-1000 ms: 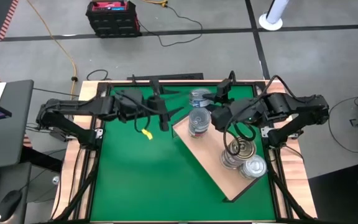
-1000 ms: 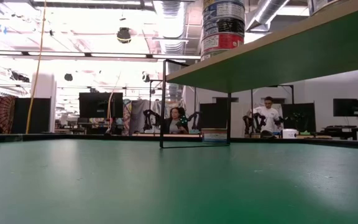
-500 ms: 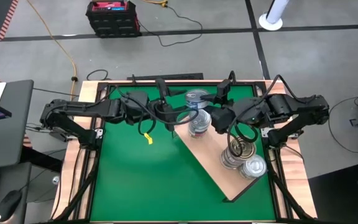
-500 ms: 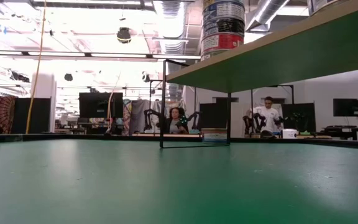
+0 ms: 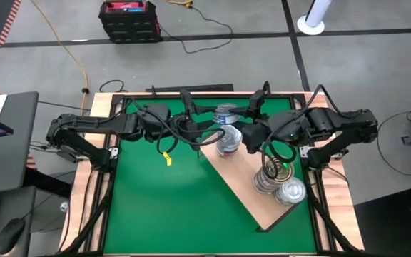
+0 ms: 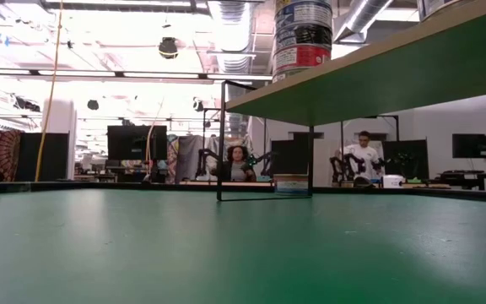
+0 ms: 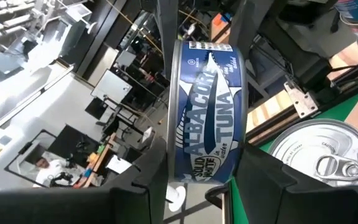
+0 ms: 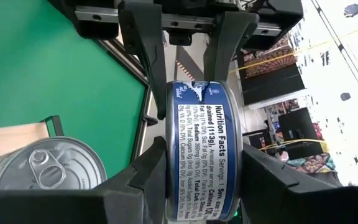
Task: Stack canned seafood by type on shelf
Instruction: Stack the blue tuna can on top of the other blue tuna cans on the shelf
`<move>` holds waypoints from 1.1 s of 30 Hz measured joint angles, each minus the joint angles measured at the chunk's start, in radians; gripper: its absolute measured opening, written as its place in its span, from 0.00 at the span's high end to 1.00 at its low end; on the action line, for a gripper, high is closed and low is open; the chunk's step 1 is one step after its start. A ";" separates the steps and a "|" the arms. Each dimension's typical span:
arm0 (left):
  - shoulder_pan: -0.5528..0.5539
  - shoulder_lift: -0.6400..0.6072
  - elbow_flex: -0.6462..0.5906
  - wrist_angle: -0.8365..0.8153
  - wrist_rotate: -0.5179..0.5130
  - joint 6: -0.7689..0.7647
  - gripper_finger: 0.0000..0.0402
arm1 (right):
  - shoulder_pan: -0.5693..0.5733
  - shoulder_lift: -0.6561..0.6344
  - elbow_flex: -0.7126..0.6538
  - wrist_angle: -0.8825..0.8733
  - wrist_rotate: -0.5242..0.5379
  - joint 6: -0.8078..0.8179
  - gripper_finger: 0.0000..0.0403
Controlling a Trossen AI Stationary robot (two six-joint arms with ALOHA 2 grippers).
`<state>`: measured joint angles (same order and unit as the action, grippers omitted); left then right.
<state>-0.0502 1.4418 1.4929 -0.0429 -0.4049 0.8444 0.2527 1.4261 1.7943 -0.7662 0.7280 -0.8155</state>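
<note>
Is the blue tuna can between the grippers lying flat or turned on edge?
On edge: the tuna can has its label band facing both wrist cameras, with the left gripper and right gripper clamping it.

2 arms, 1 shelf (image 5: pixel 242 187), 3 stacks of tins, 1 held tin (image 7: pixel 207 118).

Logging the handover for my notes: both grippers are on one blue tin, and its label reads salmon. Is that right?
Not quite. The tin between the left gripper and right gripper is blue, but its label reads albacore tuna, not salmon; the left wrist view shows it.
</note>
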 joint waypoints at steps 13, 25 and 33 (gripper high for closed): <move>0.000 0.000 -0.001 -0.008 0.004 -0.045 0.64 | -0.008 0.000 0.000 -0.006 -0.042 0.206 0.32; -0.006 0.000 -0.001 -0.020 0.004 -0.061 0.63 | -0.005 -0.017 0.000 0.247 -0.180 0.216 0.14; -0.029 0.000 -0.008 -0.100 0.024 -0.033 0.62 | -0.052 -0.094 0.000 0.481 -0.177 0.226 0.17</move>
<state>-0.0795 1.4422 1.4845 -0.1433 -0.3812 0.8112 0.2011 1.3325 1.7943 -0.2850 0.5507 -0.5891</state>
